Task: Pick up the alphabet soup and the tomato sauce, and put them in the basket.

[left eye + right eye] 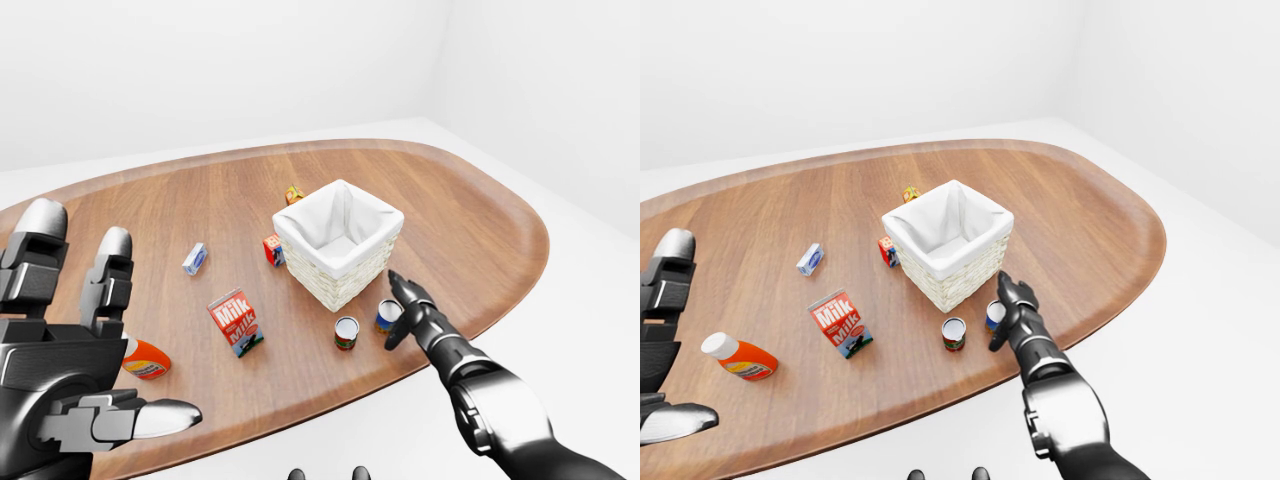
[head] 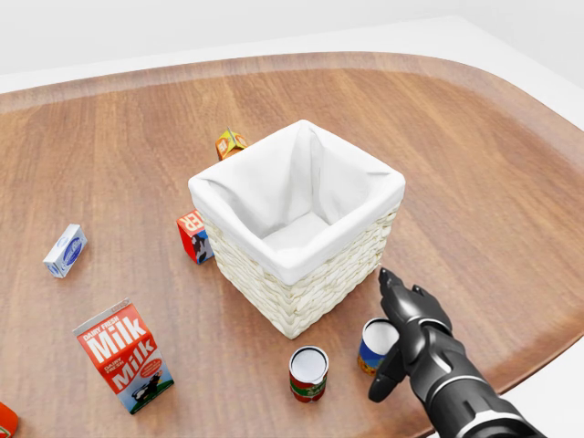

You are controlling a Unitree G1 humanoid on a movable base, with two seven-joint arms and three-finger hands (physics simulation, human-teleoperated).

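Note:
The alphabet soup (image 2: 372,343), a blue and yellow can, stands upright on the wooden table below the white-lined wicker basket (image 2: 274,187) in the head view. The tomato sauce (image 2: 308,372), a red and green can, stands just to its left. My right hand (image 2: 391,334) is open, with its fingers spread against the right side of the alphabet soup, partly covering it, and its thumb hanging below. My left hand (image 1: 105,330) is open and held up at the lower left of the left-eye view, far from both cans. The basket is empty.
A milk carton (image 2: 123,356) stands at lower left, and a small blue-white box (image 2: 65,250) lies further left. A red box (image 2: 193,235) and an orange box (image 2: 230,143) sit by the basket. An orange bottle (image 1: 145,358) lies near my left hand. The table edge (image 2: 538,360) curves close behind my right hand.

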